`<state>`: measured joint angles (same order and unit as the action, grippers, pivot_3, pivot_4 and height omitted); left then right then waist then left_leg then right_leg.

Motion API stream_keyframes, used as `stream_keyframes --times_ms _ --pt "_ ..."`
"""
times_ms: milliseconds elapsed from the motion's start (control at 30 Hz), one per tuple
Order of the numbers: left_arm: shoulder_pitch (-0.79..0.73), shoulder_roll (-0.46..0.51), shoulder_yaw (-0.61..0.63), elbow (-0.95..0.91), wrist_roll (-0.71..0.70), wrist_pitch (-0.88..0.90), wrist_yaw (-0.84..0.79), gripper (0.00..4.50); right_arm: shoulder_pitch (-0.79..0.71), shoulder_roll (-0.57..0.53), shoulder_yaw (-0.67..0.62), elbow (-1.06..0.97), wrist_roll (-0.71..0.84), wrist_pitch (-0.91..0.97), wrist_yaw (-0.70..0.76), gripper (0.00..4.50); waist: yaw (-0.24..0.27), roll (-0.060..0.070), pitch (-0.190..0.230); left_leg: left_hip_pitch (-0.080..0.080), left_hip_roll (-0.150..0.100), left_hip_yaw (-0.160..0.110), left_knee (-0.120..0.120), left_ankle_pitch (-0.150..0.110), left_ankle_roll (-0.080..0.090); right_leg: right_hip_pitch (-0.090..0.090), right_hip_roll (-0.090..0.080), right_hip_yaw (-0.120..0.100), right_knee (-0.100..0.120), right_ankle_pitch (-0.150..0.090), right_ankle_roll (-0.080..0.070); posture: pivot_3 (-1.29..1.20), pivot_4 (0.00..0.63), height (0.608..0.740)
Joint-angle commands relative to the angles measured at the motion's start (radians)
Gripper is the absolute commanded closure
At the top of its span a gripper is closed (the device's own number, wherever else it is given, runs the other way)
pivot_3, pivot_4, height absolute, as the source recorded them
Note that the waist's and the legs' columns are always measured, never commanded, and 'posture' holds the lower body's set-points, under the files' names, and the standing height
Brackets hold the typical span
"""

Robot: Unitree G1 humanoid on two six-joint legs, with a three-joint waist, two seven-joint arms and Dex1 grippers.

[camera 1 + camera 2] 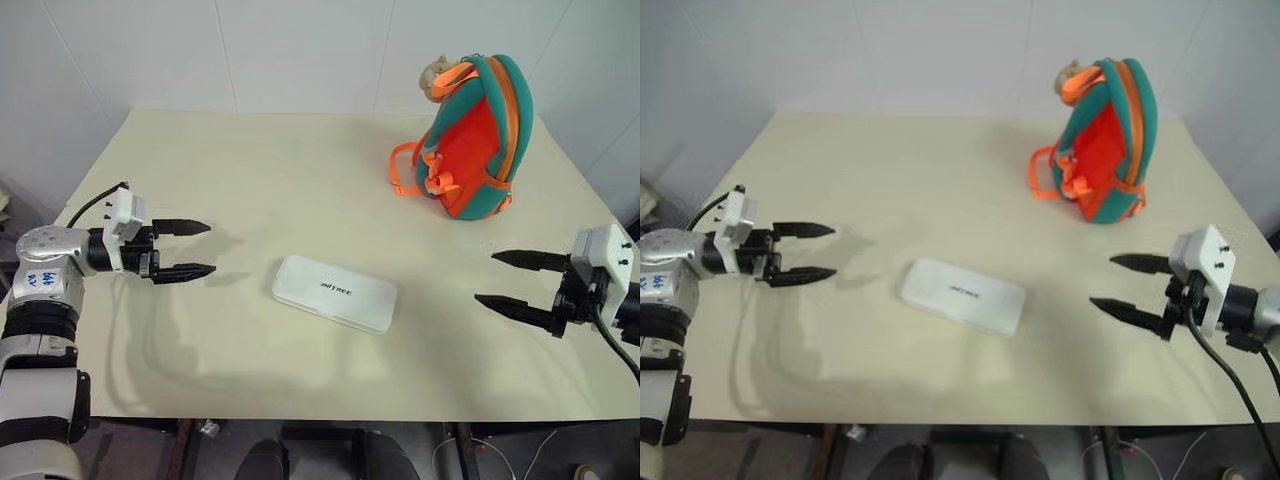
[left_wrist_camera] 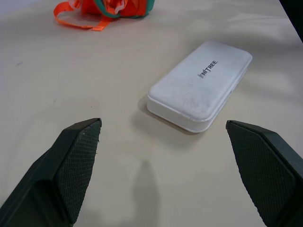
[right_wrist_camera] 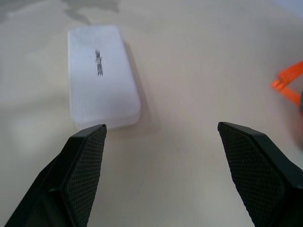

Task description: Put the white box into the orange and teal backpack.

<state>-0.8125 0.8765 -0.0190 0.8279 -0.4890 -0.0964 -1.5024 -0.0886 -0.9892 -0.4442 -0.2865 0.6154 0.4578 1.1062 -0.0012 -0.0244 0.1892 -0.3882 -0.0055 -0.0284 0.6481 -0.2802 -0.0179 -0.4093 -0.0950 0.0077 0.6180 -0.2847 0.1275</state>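
The white box (image 1: pixel 335 292) lies flat near the table's front middle, its lid with dark lettering facing up; the wrist views show the box (image 2: pixel 201 84) (image 3: pixel 102 74) from each side. The orange and teal backpack (image 1: pixel 475 135) stands upright at the back right, a tan plush charm (image 1: pixel 437 75) at its top. My left gripper (image 1: pixel 200 248) hovers open to the left of the box, pointing toward it, with nothing between its fingers. Over on the right of the box, my right gripper (image 1: pixel 500 279) is open and empty too, aimed at it.
The cream table (image 1: pixel 260 170) is bare apart from these things. Orange strap loops (image 1: pixel 403 172) trail from the backpack's left side onto the tabletop. White walls close in behind the table; its front edge runs well in front of both grippers.
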Motion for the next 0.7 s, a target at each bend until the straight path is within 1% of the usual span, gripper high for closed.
stream_keyframes --times_ms 33,100,167,267,400,500,600,700 --pt "0.004 0.026 0.018 -0.038 -0.038 0.002 -0.112 0.0 -0.019 0.014 -0.004 -0.031 0.014 -0.019 -0.014 0.03 0.0 0.0 0.0 0.0 0.0 0.0 0.0 0.0 0.0 0.0 0.0 0.0 0.0 0.0 0.0 0.0 0.15 0.74" --pt "0.005 0.009 0.043 -0.02 -0.022 -0.028 -0.112 0.0 -0.031 0.044 0.021 -0.049 0.007 -0.029 -0.039 0.03 0.001 0.0 0.0 0.0 0.0 0.0 0.0 0.0 0.0 0.0 0.0 0.0 0.0 0.0 0.0 0.0 0.15 0.74" --pt "0.013 0.001 0.047 -0.048 -0.03 0.018 -0.112 0.0 -0.063 0.059 0.043 -0.058 0.022 -0.013 -0.053 0.03 0.001 0.0 0.0 0.0 0.0 0.0 0.0 0.0 0.0 0.0 0.0 0.0 0.0 0.0 0.0 0.0 0.15 0.74" --pt "0.009 -0.007 0.035 -0.035 -0.02 0.012 -0.112 0.0 -0.067 0.064 0.067 -0.06 0.016 -0.001 -0.057 0.03 0.002 0.0 0.0 0.0 0.0 0.0 0.001 0.0 0.0 0.0 -0.001 0.0 0.0 0.0 0.0 0.0 0.15 0.74" --pt "-0.008 -0.008 0.044 -0.03 0.017 0.047 -0.089 0.0 -0.074 0.062 0.091 -0.072 0.019 0.022 -0.072 0.03 0.001 0.0 0.0 -0.001 0.0 0.0 0.0 0.0 0.0 0.0 0.0 0.0 0.002 0.0 0.0 0.0 0.15 0.74" --pt "-0.026 -0.004 0.057 -0.017 0.033 0.034 -0.079 0.0 -0.081 0.049 0.126 -0.066 -0.015 0.056 -0.107 0.03 0.001 0.0 0.0 -0.001 0.0 0.0 0.0 0.0 0.0 0.0 0.0 0.0 0.002 0.0 0.0 0.0 0.15 0.74" --pt "-0.029 -0.012 0.064 -0.012 0.062 0.002 -0.031 0.0 -0.09 0.077 0.141 -0.066 -0.024 0.034 -0.122 0.03 0.0 0.0 0.0 -0.001 -0.001 0.0 0.0 0.0 0.0 0.0 0.0 0.0 0.002 0.0 0.0 0.0 0.15 0.74" --pt "-0.032 -0.007 0.064 -0.012 0.084 0.015 -0.037 0.0 -0.092 0.075 0.158 -0.078 -0.026 0.045 -0.132 0.03 0.0 0.0 0.0 0.0 0.0 0.0 0.0 0.0 0.0 0.0 0.0 0.0 0.002 0.0 0.0 0.0 0.15 0.74"
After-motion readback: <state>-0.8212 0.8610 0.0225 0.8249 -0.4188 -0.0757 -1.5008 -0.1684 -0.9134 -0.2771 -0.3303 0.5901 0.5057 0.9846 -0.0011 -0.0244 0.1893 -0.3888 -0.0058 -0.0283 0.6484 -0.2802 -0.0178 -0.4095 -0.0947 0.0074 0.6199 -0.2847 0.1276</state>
